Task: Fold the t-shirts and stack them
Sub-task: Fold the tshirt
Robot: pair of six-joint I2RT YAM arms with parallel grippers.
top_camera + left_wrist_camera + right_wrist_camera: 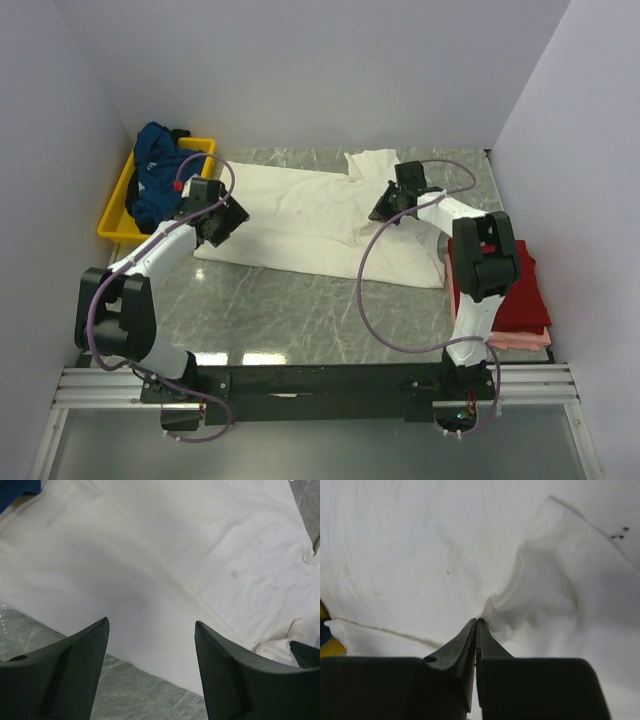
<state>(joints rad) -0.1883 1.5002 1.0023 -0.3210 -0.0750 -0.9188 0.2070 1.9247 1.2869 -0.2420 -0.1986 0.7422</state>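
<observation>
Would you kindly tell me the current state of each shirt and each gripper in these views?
cream-white t-shirt: spread out on the table, one bit pinched up.
dark teal-blue t-shirt: crumpled in the yellow tray.
red t-shirt: folded, lying on the pale pink t-shirt.
pale pink t-shirt: folded, bottom of that stack.
left gripper: open, above the cream-white t-shirt's edge.
right gripper: shut on the cream-white t-shirt.
</observation>
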